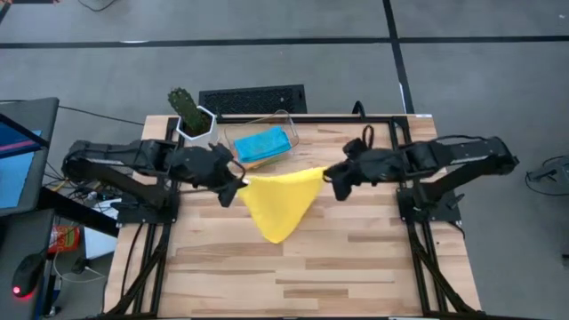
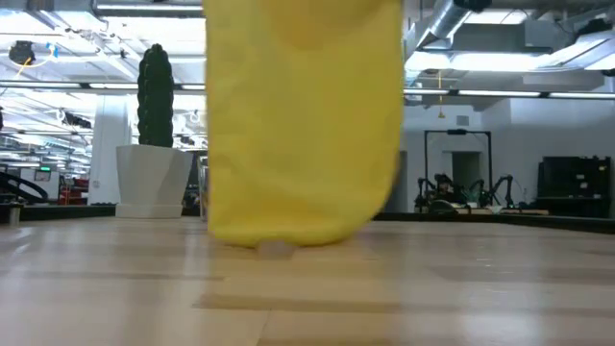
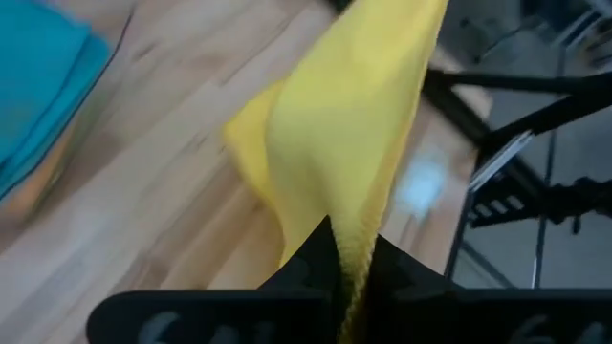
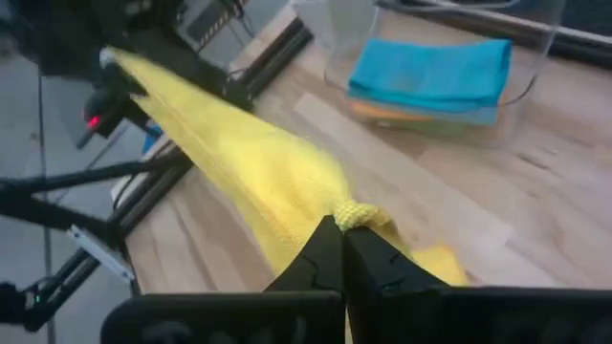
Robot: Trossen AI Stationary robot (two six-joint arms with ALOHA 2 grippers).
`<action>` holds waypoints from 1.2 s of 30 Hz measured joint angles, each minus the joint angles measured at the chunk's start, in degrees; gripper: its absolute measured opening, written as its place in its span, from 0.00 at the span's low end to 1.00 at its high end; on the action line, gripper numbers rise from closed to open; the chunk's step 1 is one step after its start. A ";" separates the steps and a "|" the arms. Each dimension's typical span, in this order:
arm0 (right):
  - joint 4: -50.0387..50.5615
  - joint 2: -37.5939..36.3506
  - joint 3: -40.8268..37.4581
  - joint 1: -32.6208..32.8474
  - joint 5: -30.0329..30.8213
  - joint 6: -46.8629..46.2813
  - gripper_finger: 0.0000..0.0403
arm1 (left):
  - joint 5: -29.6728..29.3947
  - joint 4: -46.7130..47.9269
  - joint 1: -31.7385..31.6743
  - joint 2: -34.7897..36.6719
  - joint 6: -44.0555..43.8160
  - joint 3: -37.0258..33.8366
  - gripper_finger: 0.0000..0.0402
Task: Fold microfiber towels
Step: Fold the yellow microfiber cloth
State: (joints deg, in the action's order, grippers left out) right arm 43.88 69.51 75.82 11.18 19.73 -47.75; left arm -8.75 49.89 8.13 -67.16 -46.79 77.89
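Seen from above, two dark robot arms reach inward over a wooden table (image 1: 356, 267) from opposite sides, their wrists level and pointing at each other. Between them hangs a yellow towel (image 1: 277, 203), stretched by its top edge and sagging to a point that hangs clear of the tabletop.

The left gripper (image 1: 236, 184) sits at the towel's left upper corner. Its wrist camera shows the two dark fingers (image 3: 316, 263) pressed together with the yellow cloth pinched between them, the fabric rising away from the tips in a tall fold.

The right gripper (image 1: 330, 178) sits at the towel's right upper corner. Its wrist camera shows its fingers (image 4: 325, 258) closed tight on a bunched knot of yellow cloth, with the rest of the towel running off in a taut ridge towards the other arm.

From table height, the yellow towel fills the middle of the view as a broad hanging sheet, its rounded lower edge just above the wood.

Just behind the towel, towards the far edge of the table, stands a clear plastic bin (image 1: 286, 123) holding a folded light blue towel (image 1: 261, 144), with an orange cloth (image 4: 402, 112) showing beneath it. Left of the bin is a cactus in a white pot (image 1: 190, 114).
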 joint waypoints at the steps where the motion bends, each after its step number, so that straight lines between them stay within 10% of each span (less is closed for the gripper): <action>1: 0.79 0.37 0.53 -0.50 -0.35 -0.10 0.03 | 0.97 1.54 -0.33 0.02 -0.32 0.00 0.00; 22: -1.44 -3.59 0.82 -14.65 0.59 10.36 0.03 | 0.15 5.58 -19.24 -0.54 20.84 10.49 0.00; 36: 8.92 4.24 0.75 8.50 1.14 -6.84 0.06 | -0.36 16.03 1.14 -9.62 12.91 10.86 0.00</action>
State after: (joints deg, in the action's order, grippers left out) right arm 52.80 73.74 76.58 19.68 20.86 -54.59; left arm -9.12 65.92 9.27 -76.78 -33.88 88.75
